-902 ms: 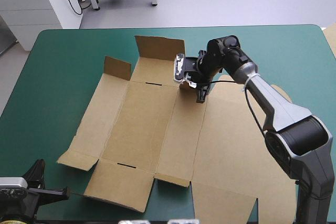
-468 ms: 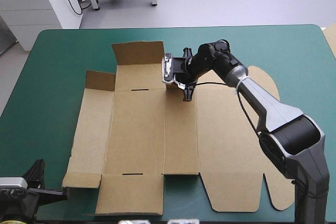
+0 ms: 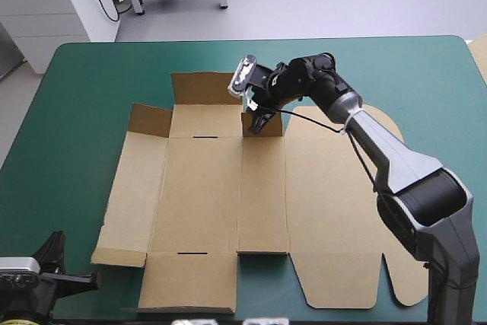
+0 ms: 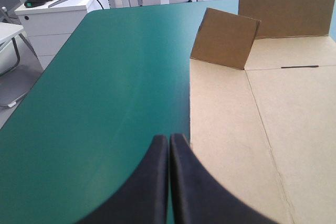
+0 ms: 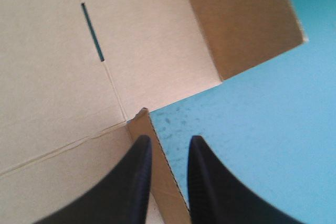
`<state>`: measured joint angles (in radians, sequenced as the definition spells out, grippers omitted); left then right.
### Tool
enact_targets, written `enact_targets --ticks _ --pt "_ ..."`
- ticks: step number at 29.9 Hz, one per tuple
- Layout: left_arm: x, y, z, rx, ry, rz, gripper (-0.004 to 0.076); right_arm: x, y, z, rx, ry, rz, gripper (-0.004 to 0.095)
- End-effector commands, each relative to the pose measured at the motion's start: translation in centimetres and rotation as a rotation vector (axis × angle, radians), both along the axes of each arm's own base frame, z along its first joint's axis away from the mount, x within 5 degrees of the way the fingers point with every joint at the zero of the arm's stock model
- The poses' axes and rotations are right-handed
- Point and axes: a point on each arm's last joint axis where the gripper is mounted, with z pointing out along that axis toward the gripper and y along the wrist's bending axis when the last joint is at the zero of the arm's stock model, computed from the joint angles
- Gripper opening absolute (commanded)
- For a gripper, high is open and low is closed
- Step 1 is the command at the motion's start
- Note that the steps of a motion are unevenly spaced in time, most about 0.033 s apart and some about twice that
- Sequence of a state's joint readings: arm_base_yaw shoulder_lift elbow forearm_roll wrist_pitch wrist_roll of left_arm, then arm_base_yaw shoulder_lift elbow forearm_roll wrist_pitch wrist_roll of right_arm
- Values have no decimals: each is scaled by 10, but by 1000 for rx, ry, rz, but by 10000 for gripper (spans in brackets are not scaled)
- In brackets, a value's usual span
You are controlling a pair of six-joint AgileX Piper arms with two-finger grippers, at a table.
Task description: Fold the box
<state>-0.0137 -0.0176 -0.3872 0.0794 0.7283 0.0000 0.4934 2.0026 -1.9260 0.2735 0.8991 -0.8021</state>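
Cardboard first: from the high view your box (image 3: 221, 188), a flat cut sheet of brown board, lies spread on the teal-green-covered bench (image 3: 84, 112). It sits about midway between the left and right edges, its rounded lid panel reaching toward the near-right corner. Along its far side three parts stand raised: a wide flap (image 3: 202, 87), a small left flap (image 3: 149, 119), and a small corner flap (image 3: 274, 125). Your right gripper (image 3: 259, 122) is at that corner flap. Your left gripper (image 3: 55, 243) sits at the near-left corner, apart from the box.

From the left wrist view, the jaws are pressed together to one point and hold nothing. Bare cover is under them, and the box lies ahead and beside.

From the right wrist view, the jaws are partly open and closing, with the corner flap's board between them. A slot (image 5: 93, 32) shows in the panel ahead.
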Motion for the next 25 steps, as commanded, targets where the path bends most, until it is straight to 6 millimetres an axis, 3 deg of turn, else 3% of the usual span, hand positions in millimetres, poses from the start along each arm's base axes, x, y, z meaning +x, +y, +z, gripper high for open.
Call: enact_targets --ticks 1,6,10,18,25 --pt "-2 0 14 5 -105 -10 -8 -16 -13 67 144 -109 -132 -22" --pt "-2 1 18 19 -106 -3 -8 -22 -36 84 203 -21 -353 -21" --pt "1 7 31 94 -5 57 -8 -29 -59 80 131 131 -434 -21" --pt "23 21 81 282 73 167 -8 -28 -109 73 88 261 -643 -21" --pt "54 22 88 307 206 168 -8 -65 -153 61 48 317 -725 -20"
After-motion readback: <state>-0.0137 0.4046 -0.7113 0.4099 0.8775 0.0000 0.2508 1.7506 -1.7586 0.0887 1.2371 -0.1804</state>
